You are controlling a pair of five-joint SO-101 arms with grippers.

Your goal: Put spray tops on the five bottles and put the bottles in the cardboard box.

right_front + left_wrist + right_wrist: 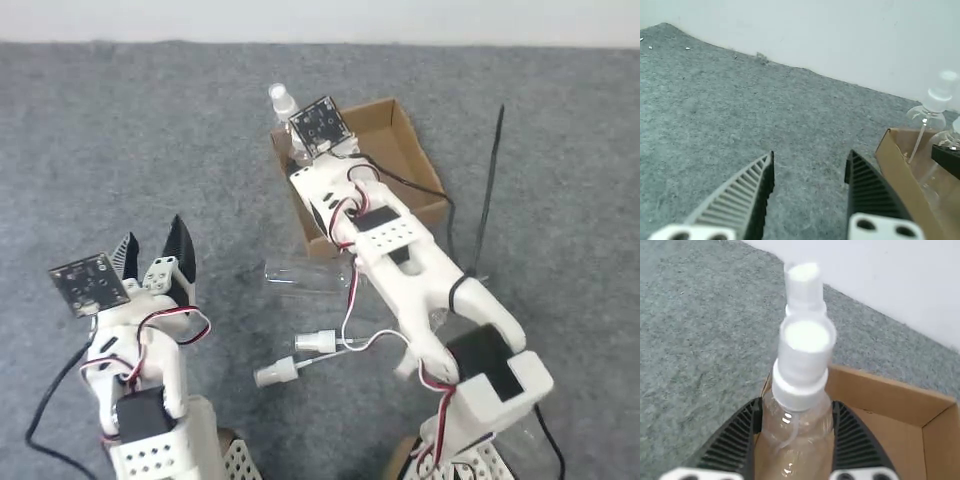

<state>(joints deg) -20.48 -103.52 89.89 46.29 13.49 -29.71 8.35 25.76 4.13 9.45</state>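
Observation:
My right gripper (795,440) is shut on a clear bottle (799,450) that carries a white spray top (802,340). It holds the bottle upright over the far-left corner of the cardboard box (880,400). A second capped bottle's top (802,282) stands just behind it, and this bottle (283,100) shows at the box's (400,140) far-left corner in the high view. An uncapped clear bottle (300,275) lies on the carpet in front of the box. Two loose spray tops (318,342) (277,375) lie nearer the arms. My left gripper (155,250) hangs open and empty at the lower left.
Grey carpet covers the whole table. A black cable (490,190) runs up past the box's right side. In the left wrist view the box (897,160) and a capped bottle (930,112) sit off to one side of my open left gripper (810,175).

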